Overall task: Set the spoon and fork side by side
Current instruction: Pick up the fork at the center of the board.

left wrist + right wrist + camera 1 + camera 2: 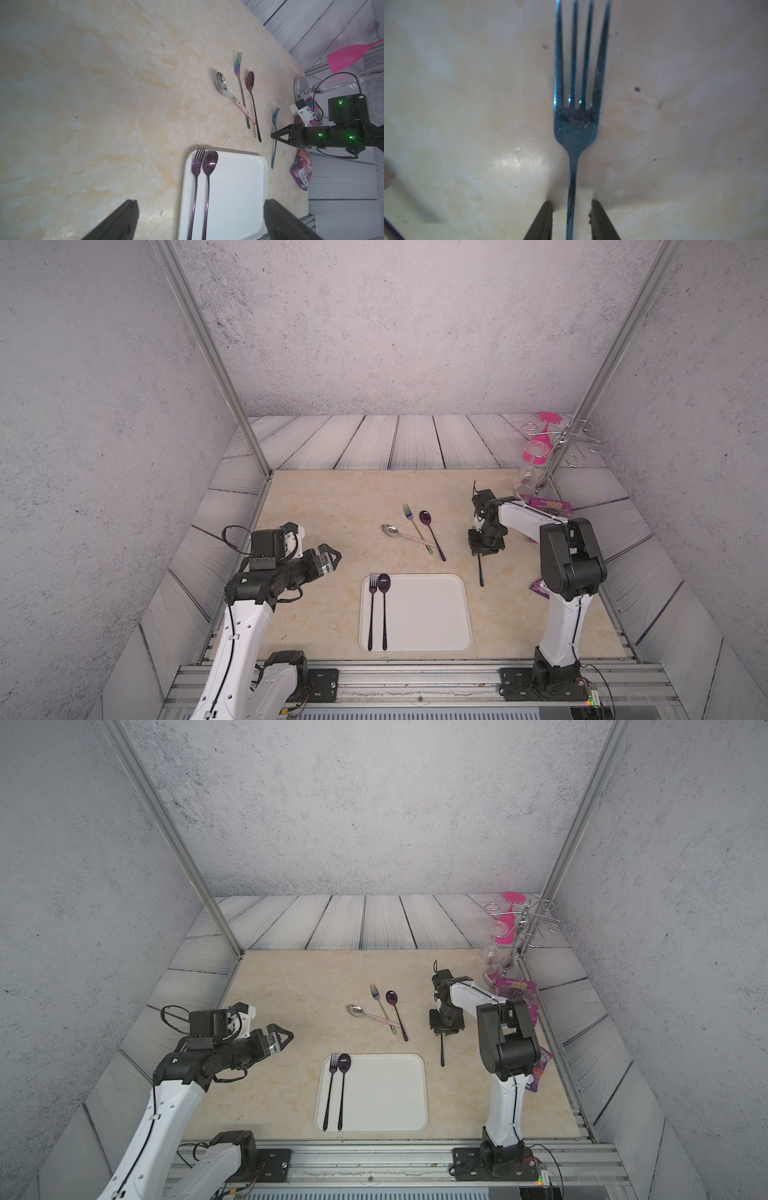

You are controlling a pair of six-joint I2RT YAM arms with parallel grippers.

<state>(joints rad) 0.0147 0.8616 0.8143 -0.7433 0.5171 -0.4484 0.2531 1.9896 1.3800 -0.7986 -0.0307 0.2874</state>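
A blue fork (576,124) lies flat on the beige table, to the right of the white tray (465,614). My right gripper (572,205) points down over its neck, open, one finger on each side of the thin handle with a small gap on both sides. In both top views the fork's handle (481,572) sticks out toward the front from under the right gripper (482,549). A purple fork (372,605) and a purple spoon (384,605) lie side by side along the tray's left edge. My left gripper (334,558) hovers left of the tray, open and empty.
Behind the tray, a pink-handled silver spoon (390,531), a rainbow fork (413,522) and another purple spoon (430,531) lie crossed at their handles. A glass rack (561,439) with a pink glass (538,448) stands back right. Snack packets (550,506) lie by the right arm.
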